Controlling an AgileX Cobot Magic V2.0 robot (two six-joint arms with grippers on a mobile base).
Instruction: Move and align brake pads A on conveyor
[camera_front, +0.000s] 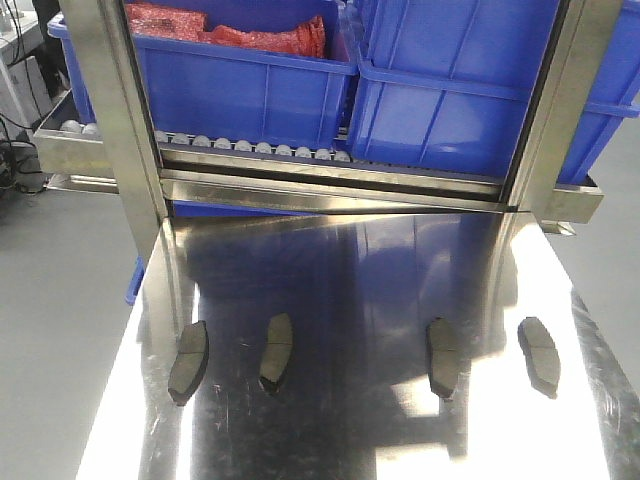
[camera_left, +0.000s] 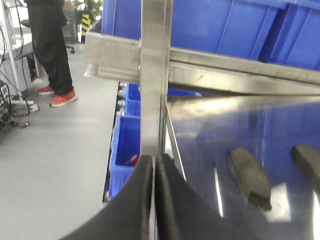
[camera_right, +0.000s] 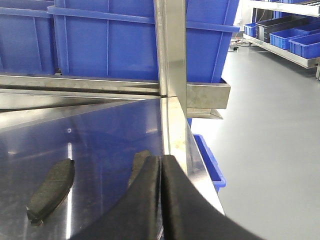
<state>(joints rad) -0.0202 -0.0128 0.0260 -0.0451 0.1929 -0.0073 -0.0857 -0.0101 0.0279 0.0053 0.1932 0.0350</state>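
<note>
Four brake pads A (camera_front: 188, 360) lie in a row w/ gaps on shiny steel table (camera_front: 350, 270) in front of blue bins (camera_front: 250, 90); L gripper (camera_left: 153, 165) & R gripper (camera_right: 160, 165) both pinched closed, empty.

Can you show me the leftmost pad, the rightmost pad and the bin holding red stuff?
leftmost brake pad (camera_front: 188, 360): front view, middle of its top face.
rightmost brake pad (camera_front: 539, 355): front view, middle of its top face.
blue bin (camera_front: 240, 95): front view, its front wall.
</note>
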